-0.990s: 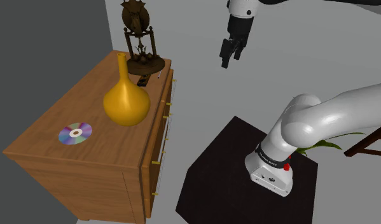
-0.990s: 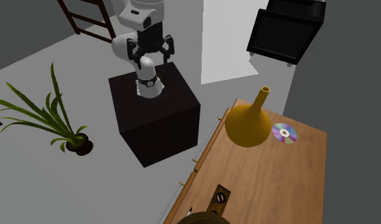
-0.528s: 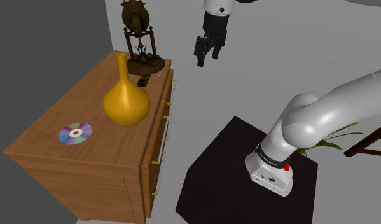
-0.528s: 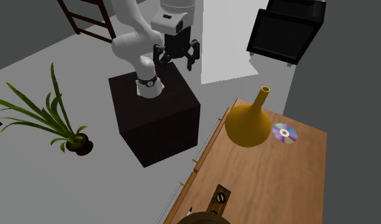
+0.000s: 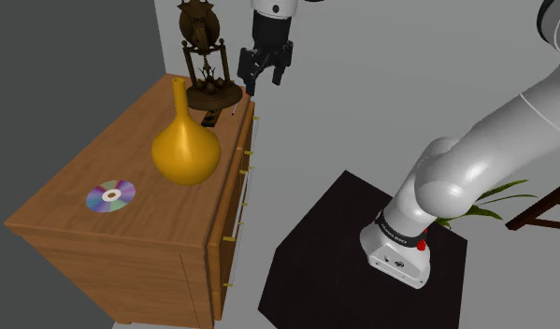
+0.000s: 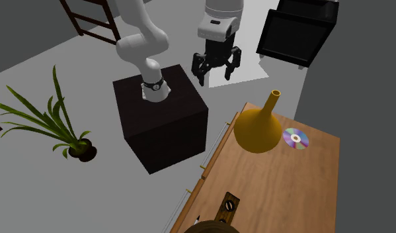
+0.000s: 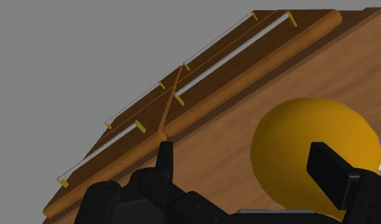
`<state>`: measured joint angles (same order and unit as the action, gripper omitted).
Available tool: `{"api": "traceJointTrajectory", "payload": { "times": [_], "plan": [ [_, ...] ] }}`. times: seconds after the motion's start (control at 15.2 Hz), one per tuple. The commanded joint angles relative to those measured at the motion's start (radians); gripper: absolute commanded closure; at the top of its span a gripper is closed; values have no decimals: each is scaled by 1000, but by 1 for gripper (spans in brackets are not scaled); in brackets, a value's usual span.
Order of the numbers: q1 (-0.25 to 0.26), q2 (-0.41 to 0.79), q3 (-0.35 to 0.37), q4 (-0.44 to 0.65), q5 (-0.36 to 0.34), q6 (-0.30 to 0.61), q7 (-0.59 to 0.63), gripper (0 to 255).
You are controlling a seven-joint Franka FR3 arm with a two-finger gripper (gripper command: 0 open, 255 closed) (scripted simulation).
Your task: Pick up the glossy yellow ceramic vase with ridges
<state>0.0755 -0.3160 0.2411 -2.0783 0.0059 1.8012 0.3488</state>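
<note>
The white arm [image 5: 474, 164] arcs up and reaches far out, its black gripper [image 5: 263, 79] pointing down in mid-air, fingers [image 7: 329, 170] spread wide, clasping nothing.

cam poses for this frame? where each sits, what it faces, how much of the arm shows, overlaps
Shoulder view: beside and behind the stand, looking down on the dresser; shows base, arm, gripper.
Second exterior view: over the dresser, facing back at the arm; shows stand, arm, gripper.
Wrist view: on the hand, looking down at the drawer fronts and vase; shows open fingers.
Shared: vase and dresser in all three.
</note>
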Motion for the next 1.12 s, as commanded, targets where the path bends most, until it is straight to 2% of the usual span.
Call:
{"api": "traceJointTrajectory", "payload": {
  "times": [0.0, 0.53, 0.86, 1.06],
  "plan": [
    [5, 53, 21, 47, -6, 21, 32, 0],
    [38, 311, 102, 322, -85, 53, 176, 0],
    [87, 493, 133, 549, -167, 31, 261, 0],
    [87, 492, 131, 520, -167, 59, 263, 0]
  ]
}}
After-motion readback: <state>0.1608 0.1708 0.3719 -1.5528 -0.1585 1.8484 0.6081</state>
